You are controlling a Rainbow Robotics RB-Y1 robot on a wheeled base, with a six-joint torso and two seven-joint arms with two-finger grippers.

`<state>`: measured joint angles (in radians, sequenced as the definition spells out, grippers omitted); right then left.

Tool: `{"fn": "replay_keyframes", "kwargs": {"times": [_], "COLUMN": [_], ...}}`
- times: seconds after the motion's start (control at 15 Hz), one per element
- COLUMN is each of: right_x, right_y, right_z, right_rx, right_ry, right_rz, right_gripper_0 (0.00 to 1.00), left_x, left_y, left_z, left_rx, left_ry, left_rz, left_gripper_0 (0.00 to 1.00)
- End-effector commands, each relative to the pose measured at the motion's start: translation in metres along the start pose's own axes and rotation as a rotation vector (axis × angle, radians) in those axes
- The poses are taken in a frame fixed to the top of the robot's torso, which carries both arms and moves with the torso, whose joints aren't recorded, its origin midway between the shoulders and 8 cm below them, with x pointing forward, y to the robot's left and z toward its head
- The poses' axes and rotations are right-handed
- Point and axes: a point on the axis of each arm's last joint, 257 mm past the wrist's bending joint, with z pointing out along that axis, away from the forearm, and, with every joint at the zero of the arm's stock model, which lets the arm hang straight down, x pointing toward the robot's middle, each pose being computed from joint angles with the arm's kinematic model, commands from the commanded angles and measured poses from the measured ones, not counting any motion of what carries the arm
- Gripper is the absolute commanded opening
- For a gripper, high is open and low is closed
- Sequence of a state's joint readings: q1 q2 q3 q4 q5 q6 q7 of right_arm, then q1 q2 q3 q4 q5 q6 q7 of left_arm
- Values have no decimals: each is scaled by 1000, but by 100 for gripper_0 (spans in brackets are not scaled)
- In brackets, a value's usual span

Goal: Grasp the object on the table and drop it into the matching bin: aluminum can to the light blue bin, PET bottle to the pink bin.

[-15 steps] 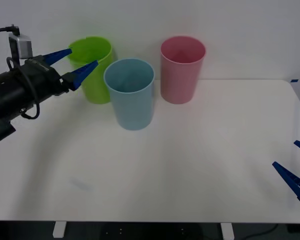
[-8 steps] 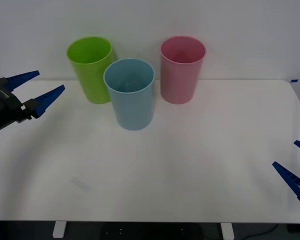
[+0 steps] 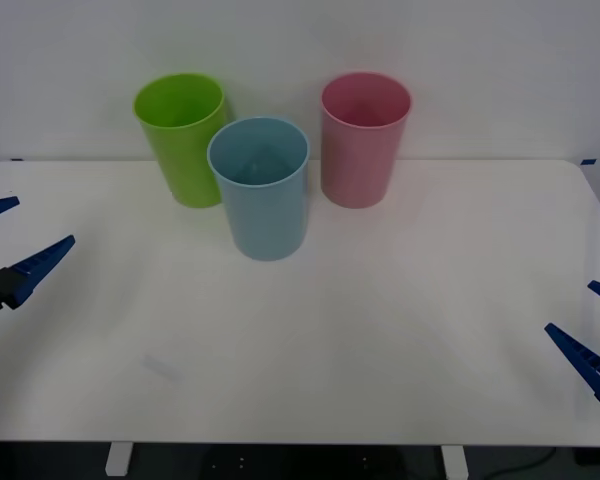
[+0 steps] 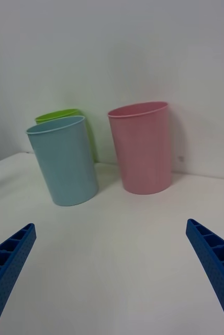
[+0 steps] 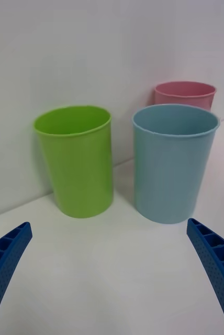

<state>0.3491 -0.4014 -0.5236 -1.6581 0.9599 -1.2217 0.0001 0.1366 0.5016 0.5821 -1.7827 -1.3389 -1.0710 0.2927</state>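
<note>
The light blue bin (image 3: 260,190) (image 4: 65,162) (image 5: 175,167) stands upright at the table's (image 3: 380,320) back, in front of the other two bins. Behind it to the right is the pink bin (image 3: 363,140) (image 4: 142,149) (image 5: 185,94). The aluminum can is out of view, and no PET bottle shows. My left gripper (image 3: 45,220) (image 5: 109,225) hangs open at the table's left edge, holding nothing. At the front right edge my right gripper (image 3: 570,306) (image 4: 110,225) is open with nothing between its fingers.
A lime green bin (image 3: 183,140) (image 5: 78,162) (image 4: 86,118) stands at the back left, close beside the light blue one. A plain white wall rises behind the bins. The tabletop in front of the bins is bare.
My left arm has drawn back from beside the green bin's rim, down and out to the table's left edge, open throughout. The right arm has not moved.
</note>
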Motion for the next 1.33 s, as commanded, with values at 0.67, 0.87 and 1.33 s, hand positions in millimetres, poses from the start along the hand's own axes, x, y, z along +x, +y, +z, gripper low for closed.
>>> {"fn": "replay_keyframes", "kwargs": {"times": [0.67, 0.87, 1.33], "right_x": [0, 0, 0], "right_y": [0, 0, 0], "right_z": [0, 0, 0], "right_rx": [0, 0, 0], "right_ry": [0, 0, 0], "right_rz": [0, 0, 0], "right_gripper_0": [100, 100, 100], "left_x": [40, 47, 50], "left_y": [16, 18, 13], "left_z": [-75, -81, -78], "left_rx": [-108, -118, -107], "left_ry": [58, 54, 56], "left_rz": [-11, -38, -51], "left_gripper_0": [100, 100, 100]}}
